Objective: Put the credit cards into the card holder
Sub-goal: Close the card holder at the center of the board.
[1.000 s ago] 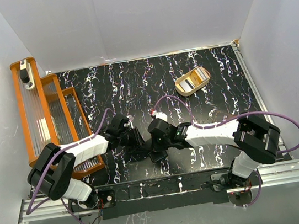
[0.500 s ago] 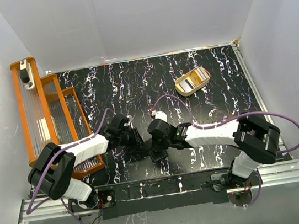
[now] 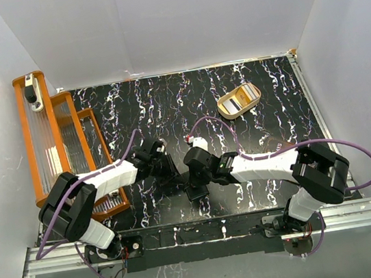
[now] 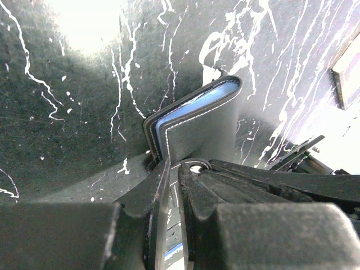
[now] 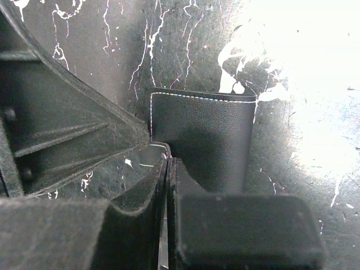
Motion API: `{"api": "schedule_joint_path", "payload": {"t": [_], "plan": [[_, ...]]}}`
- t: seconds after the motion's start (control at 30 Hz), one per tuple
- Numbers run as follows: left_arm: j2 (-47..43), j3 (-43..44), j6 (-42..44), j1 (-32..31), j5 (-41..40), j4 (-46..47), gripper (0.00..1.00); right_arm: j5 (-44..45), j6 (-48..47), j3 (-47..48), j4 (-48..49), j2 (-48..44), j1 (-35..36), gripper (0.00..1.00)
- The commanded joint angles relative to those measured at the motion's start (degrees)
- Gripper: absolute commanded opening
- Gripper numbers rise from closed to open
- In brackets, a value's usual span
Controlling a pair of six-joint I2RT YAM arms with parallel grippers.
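The black card holder (image 3: 196,193) stands half-folded on the dark marbled mat between my two grippers. In the left wrist view the card holder (image 4: 202,129) shows white stitching and a blue-grey card edge (image 4: 188,106) inside its fold. My left gripper (image 3: 176,178) (image 4: 173,169) is closing at the holder's lower edge. My right gripper (image 3: 190,180) (image 5: 167,163) is shut on a thin flap of the card holder (image 5: 202,135). Other credit cards (image 3: 237,101), one gold-orange, lie in the tan tray.
The tan oval tray (image 3: 226,112) sits at the back right of the mat. An orange rack (image 3: 55,143) stands along the left wall, close to my left arm. White walls enclose the mat. The right gripper partly shows at the left wrist view's middle right.
My left gripper has shifted slightly back and right while staying at the card holder. The right gripper and the holder have hardly moved.
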Motion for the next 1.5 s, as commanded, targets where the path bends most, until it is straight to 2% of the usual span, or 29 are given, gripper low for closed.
{"api": "schedule_joint_path", "payload": {"t": [0.0,0.23,0.67,1.47], "plan": [[-1.3,3.2,0.7,-0.2,-1.5,-2.5,0.1,1.5,-0.3,1.1,0.3,-2.1,-0.3,0.0],[-0.4,3.1,0.9,-0.2,0.5,2.5,0.02,1.4,0.9,0.0,1.1,-2.8,-0.4,0.0],[4.6,1.4,2.3,-0.2,-0.4,2.1,0.02,0.5,2.2,-0.4,-0.7,-3.4,-1.2,0.0],[4.0,-0.1,2.4,-0.2,-0.9,2.6,0.03,0.1,5.0,-3.7,-1.7,-2.9,-2.0,0.0]]}}
